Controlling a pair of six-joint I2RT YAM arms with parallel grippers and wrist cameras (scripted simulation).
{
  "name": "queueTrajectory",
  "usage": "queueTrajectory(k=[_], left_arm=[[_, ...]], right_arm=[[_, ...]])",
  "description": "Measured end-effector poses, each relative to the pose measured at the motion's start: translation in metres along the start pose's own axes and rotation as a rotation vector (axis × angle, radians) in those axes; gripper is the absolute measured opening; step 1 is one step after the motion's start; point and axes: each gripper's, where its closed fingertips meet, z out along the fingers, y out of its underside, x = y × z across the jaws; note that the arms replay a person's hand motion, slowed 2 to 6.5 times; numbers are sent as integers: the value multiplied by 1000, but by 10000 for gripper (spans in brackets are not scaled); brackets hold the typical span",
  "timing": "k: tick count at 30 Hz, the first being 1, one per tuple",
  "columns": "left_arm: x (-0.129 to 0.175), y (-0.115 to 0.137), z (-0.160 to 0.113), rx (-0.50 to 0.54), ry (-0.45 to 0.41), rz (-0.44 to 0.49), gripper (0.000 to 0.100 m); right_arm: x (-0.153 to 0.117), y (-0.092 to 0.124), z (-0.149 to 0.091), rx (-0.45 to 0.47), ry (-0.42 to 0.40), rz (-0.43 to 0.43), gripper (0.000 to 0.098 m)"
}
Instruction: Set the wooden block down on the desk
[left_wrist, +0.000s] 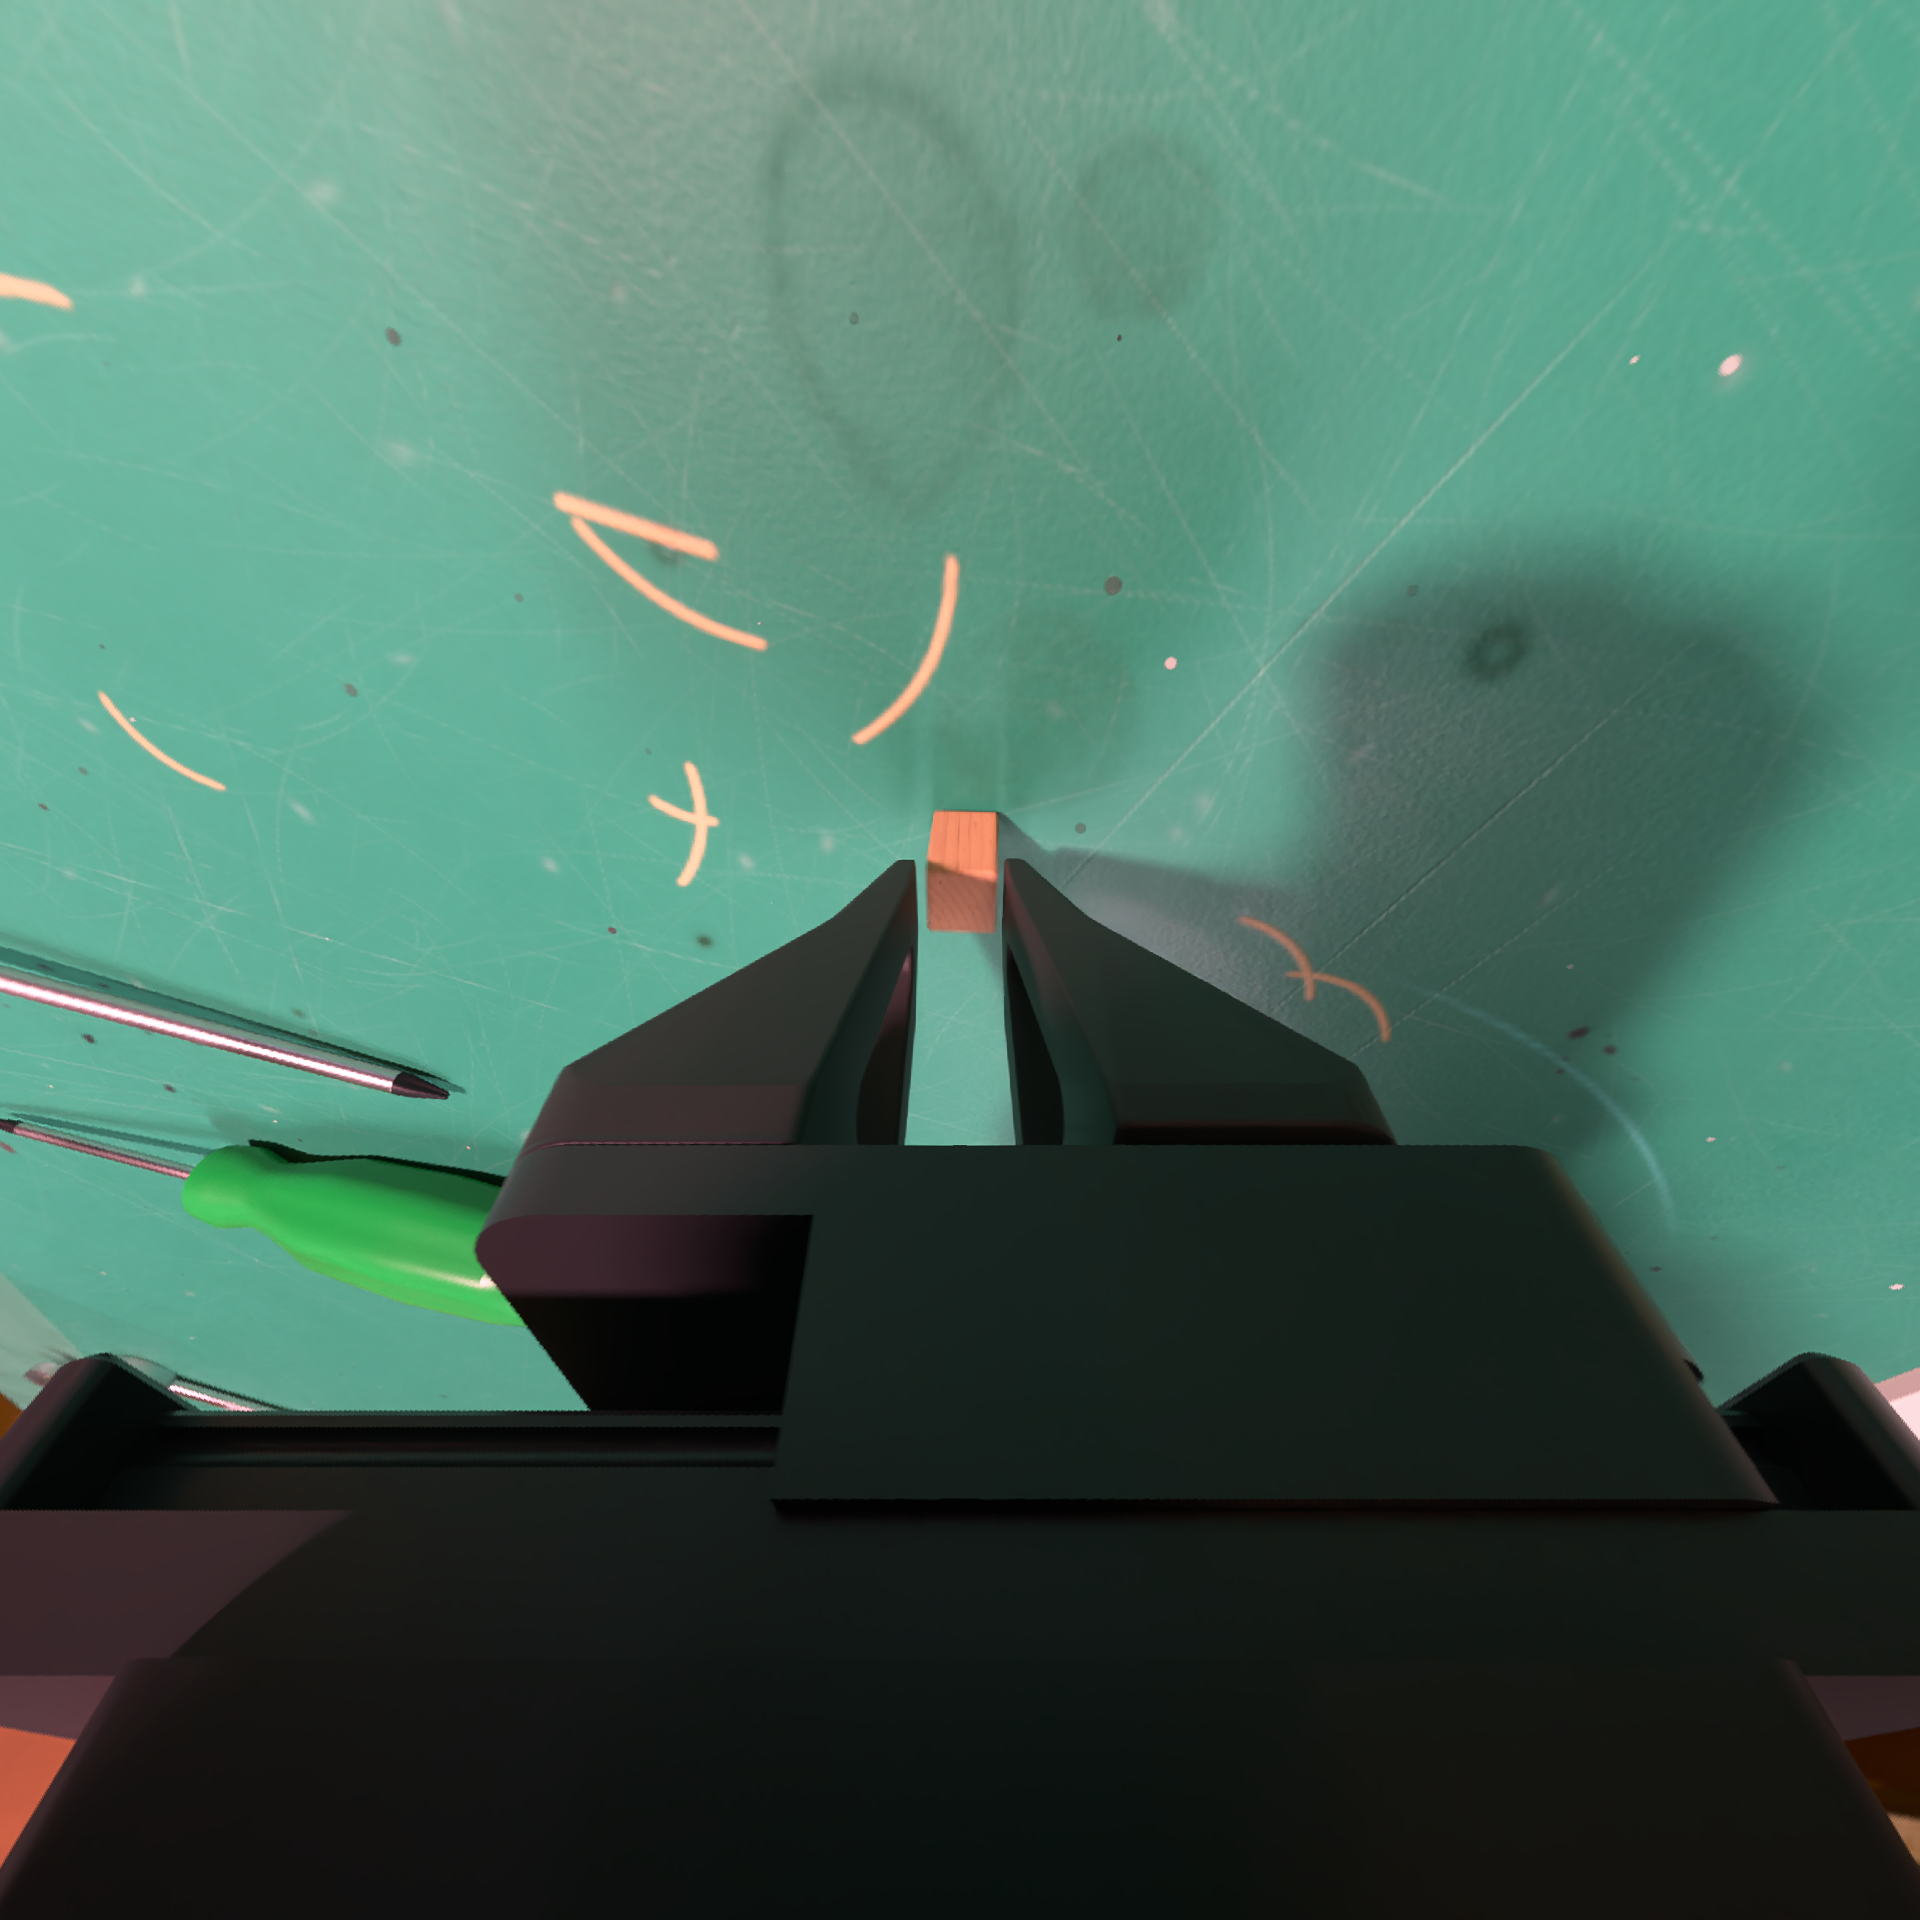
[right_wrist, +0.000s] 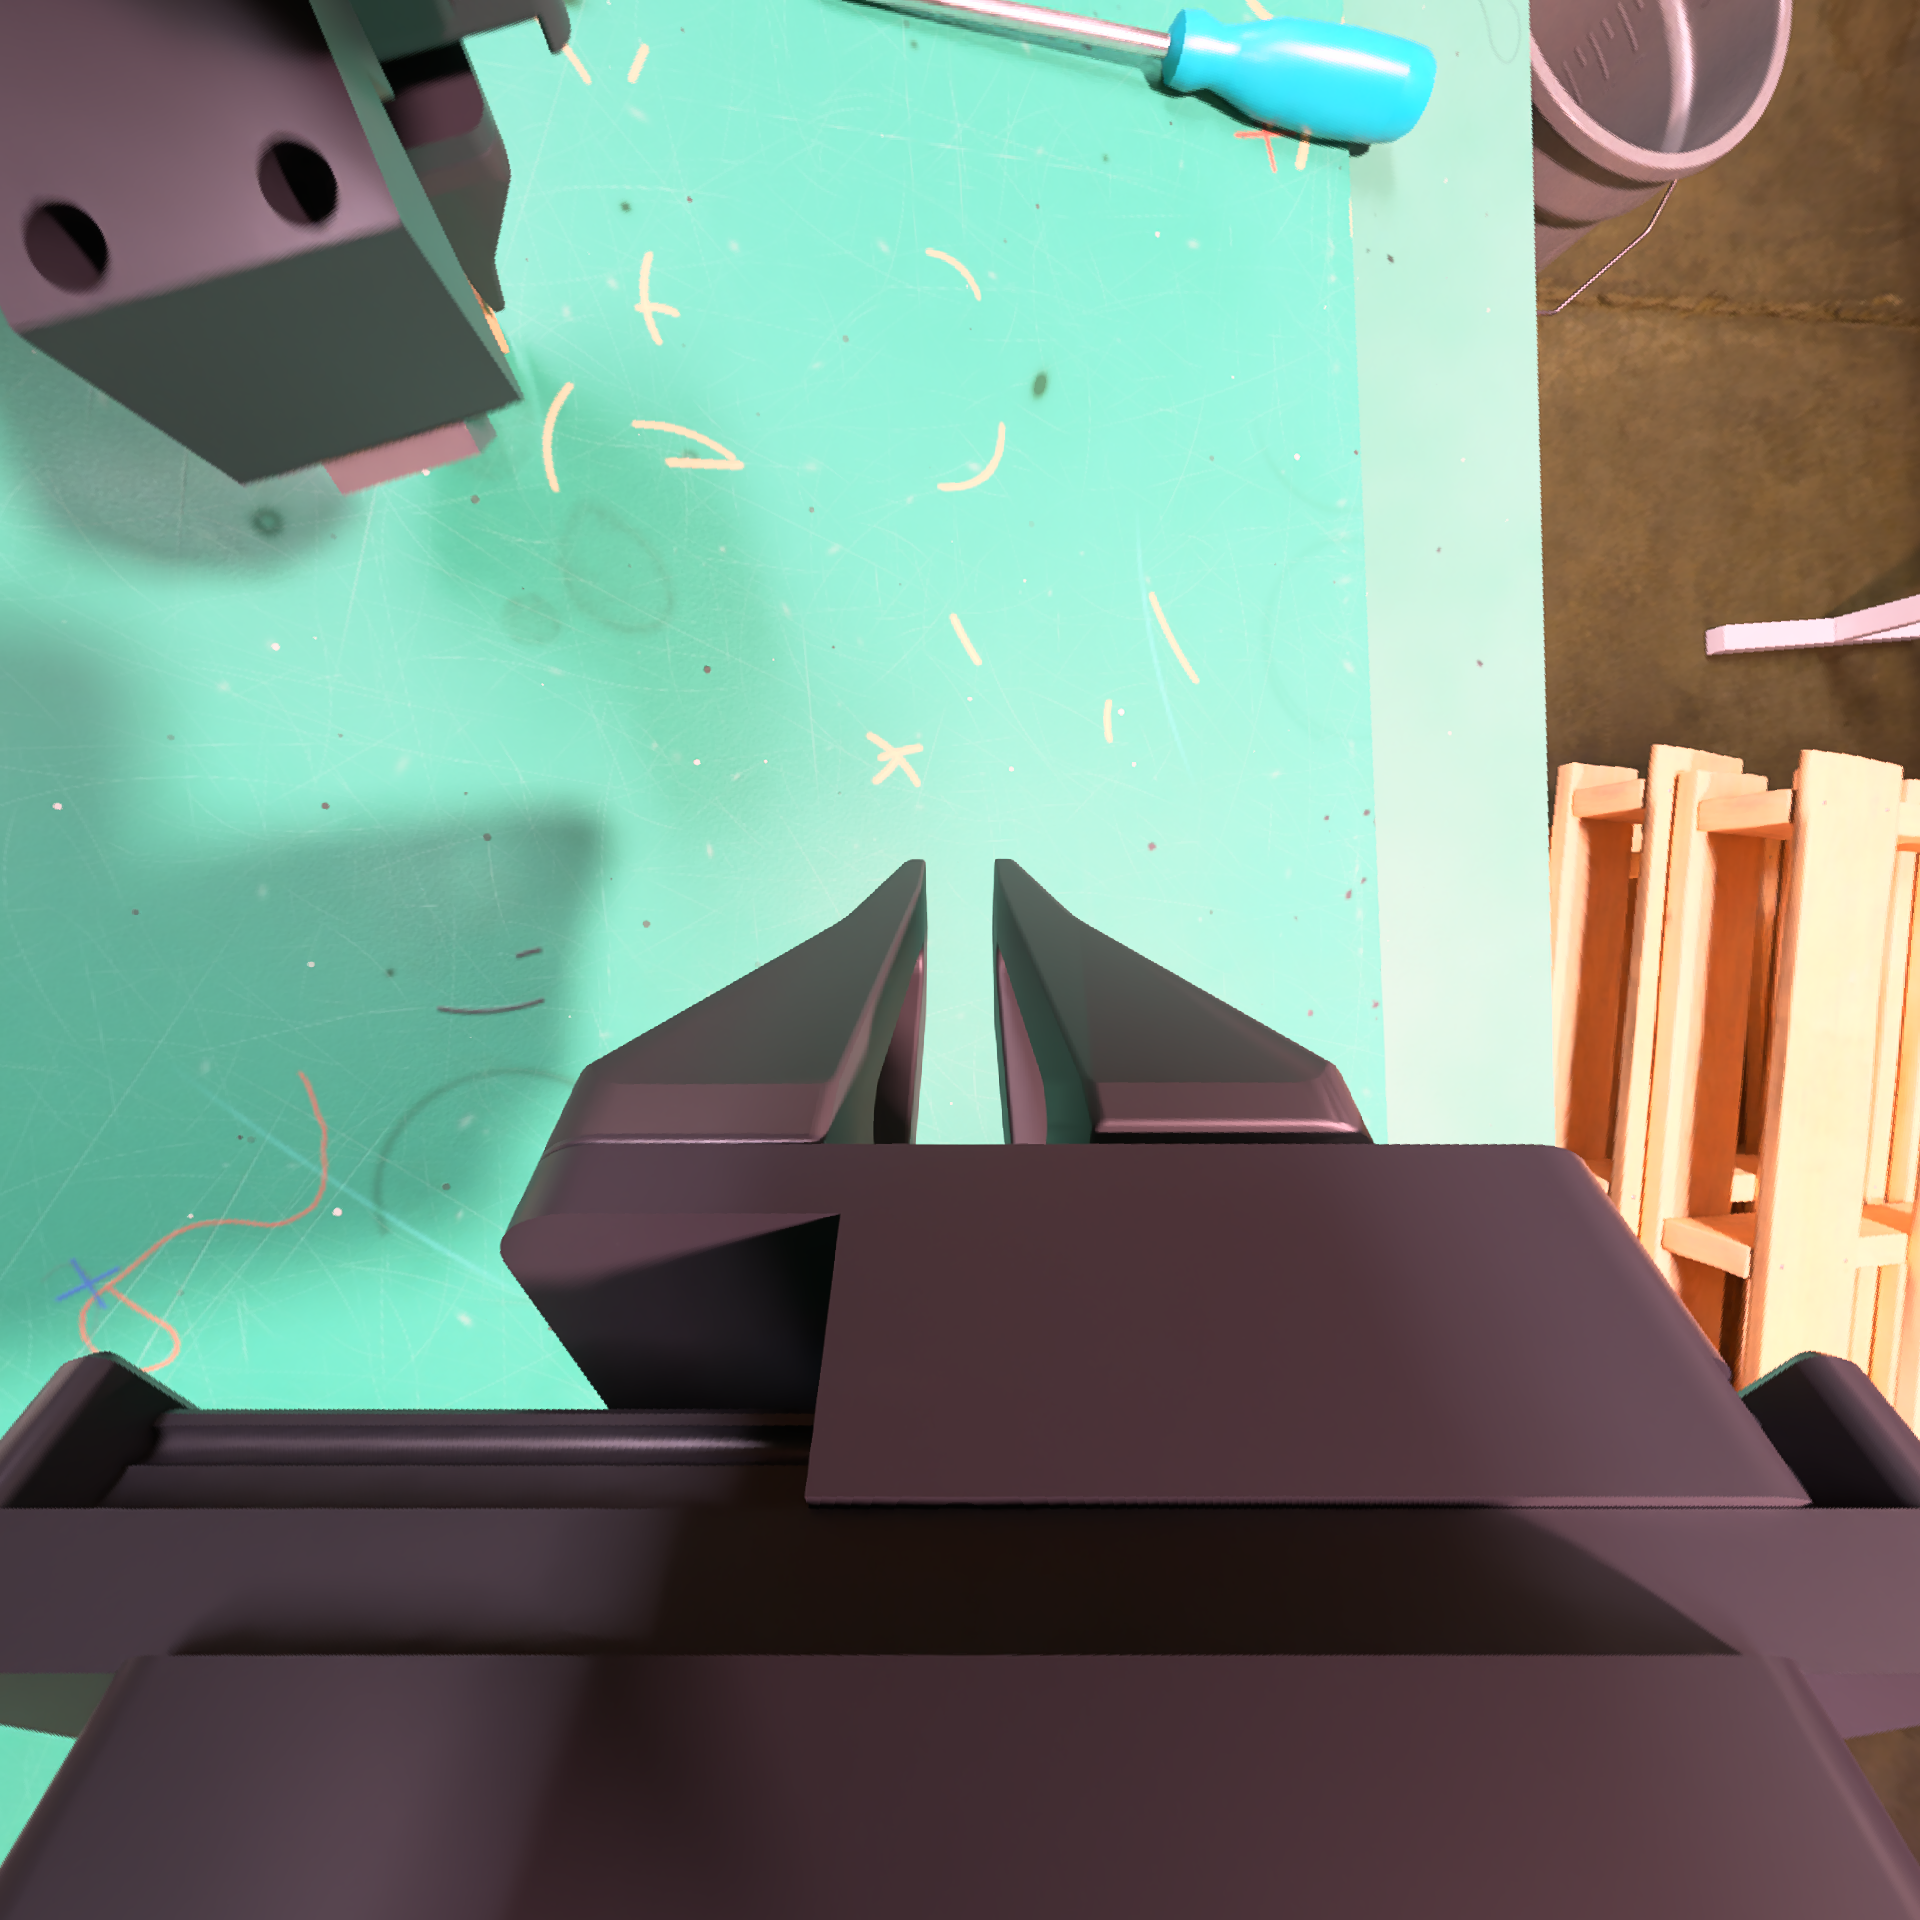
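A small wooden block (left_wrist: 962, 854) sits loose between the tips of my left gripper (left_wrist: 962, 883). The block is at or just above the green desk mat (left_wrist: 1143, 312); I cannot tell if it touches. Only its top and near face show past the fingers. The left arm's body also shows in the right wrist view (right_wrist: 239, 260), at the upper left, over the mat. My right gripper (right_wrist: 959, 868) hovers above the mat (right_wrist: 831, 623) with its jaws nearly together and nothing between them.
A green-handled screwdriver (left_wrist: 353, 1236) and a second metal shaft (left_wrist: 208, 1029) lie left of the left gripper. A blue-handled screwdriver (right_wrist: 1299, 73) lies at the far end. Past the desk's right edge are a metal cup (right_wrist: 1652, 94) and a wooden pallet rack (right_wrist: 1735, 1060).
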Motion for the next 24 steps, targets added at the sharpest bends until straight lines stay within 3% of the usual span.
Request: queueTrajectory(k=[10, 16, 19, 24], left_arm=[[-9, 5, -35, 229, -54, -95, 173], [-1, 17, -54, 417, -23, -198, 176], [8, 28, -52, 439, -17, -223, 189], [19, 49, -36, 392, -61, -229, 194]], right_arm=[[0, 1, 1, -1, -2, 2, 107], [1, 0, 1, 1, -3, 2, 106], [1, -1, 1, 5, -5, 3, 106], [1, 0, 2, 7, -10, 6, 107]])
